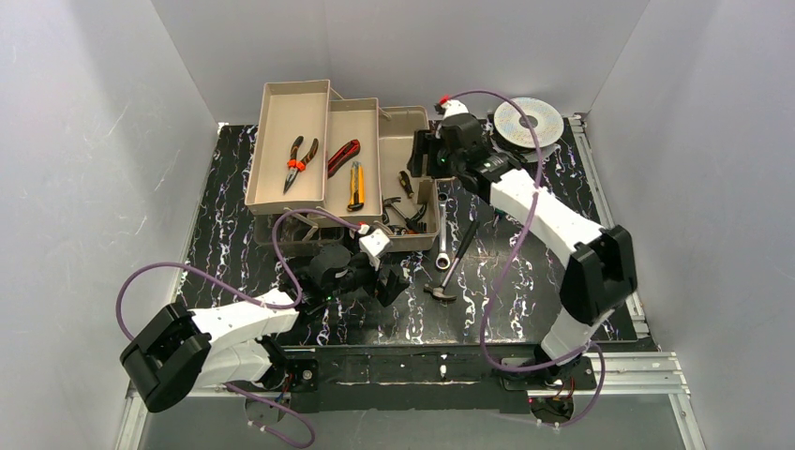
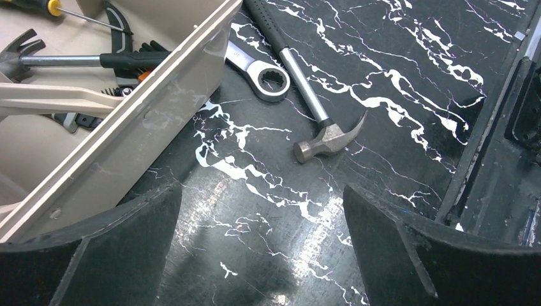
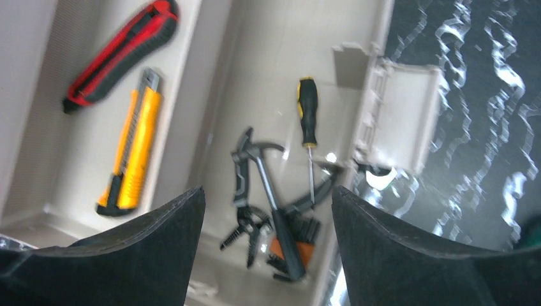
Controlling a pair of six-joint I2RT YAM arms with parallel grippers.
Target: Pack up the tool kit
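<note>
hovering right tool (image 3: 266, 197), spread wide, screwdriver (image 3: 307, 108) in toolbox (image 3: 268, 57) below

Left claw (image 2: 260, 199) hangs low, right claw (image 3: 266, 194) extends far forward, both gaping wide.

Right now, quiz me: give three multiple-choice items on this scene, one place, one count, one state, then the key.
1. The bigger hammer lies: A on the table beside the toolbox; B inside the toolbox; C propped on its rim.
2. Knives in the middle compartment: A one; B two; C four.
3. The right gripper is: A shut, empty; B shut on that hammer; C open, empty.
Key: A, it lies flat by the wrench; B, red-black knife and yellow knife; C, fingers wide apart, nothing between.
</note>
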